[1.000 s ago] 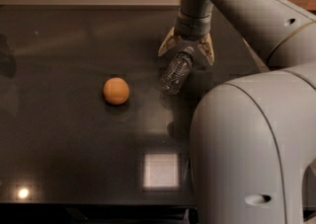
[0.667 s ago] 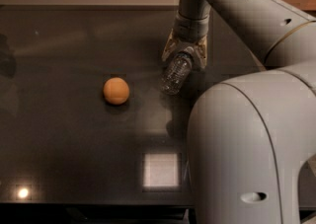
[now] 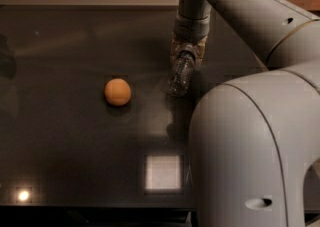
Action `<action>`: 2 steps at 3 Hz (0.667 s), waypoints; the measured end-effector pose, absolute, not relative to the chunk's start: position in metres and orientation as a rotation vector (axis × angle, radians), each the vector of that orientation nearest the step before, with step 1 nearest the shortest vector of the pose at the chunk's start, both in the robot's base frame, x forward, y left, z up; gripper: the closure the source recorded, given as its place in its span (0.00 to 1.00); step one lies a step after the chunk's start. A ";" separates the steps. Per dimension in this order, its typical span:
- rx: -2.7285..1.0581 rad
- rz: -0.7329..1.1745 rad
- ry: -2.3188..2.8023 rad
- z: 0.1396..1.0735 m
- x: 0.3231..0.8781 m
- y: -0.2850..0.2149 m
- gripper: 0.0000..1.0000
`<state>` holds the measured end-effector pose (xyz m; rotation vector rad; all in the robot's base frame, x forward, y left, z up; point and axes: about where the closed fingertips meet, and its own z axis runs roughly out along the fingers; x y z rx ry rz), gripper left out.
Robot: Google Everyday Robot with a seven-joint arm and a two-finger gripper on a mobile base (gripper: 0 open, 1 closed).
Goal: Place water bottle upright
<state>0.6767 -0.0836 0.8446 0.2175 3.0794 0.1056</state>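
The water bottle (image 3: pixel 180 77) is a small clear ribbed plastic bottle. It lies tilted on the dark table (image 3: pixel 65 136), right of centre, with its lower end pointing towards the front. My gripper (image 3: pixel 186 51) comes down from above and is shut on the bottle's far end. That end, and any cap on it, is hidden between the fingers. The bottle's near end still rests on the table.
An orange ball (image 3: pixel 118 92) sits on the table to the left of the bottle. My large pale arm housing (image 3: pixel 250 156) fills the front right. A bright square reflection (image 3: pixel 162 172) lies on the table near the front edge.
The gripper fingers were spread around the bottle's far end a second ago. They have now closed on it. The bottle and the ball have hardly moved.
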 end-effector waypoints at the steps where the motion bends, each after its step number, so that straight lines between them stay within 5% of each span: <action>1: 0.048 0.081 3.035 0.860 0.679 -0.078 0.97; 2: -0.169 0.064 2.965 0.879 0.681 -0.068 1.00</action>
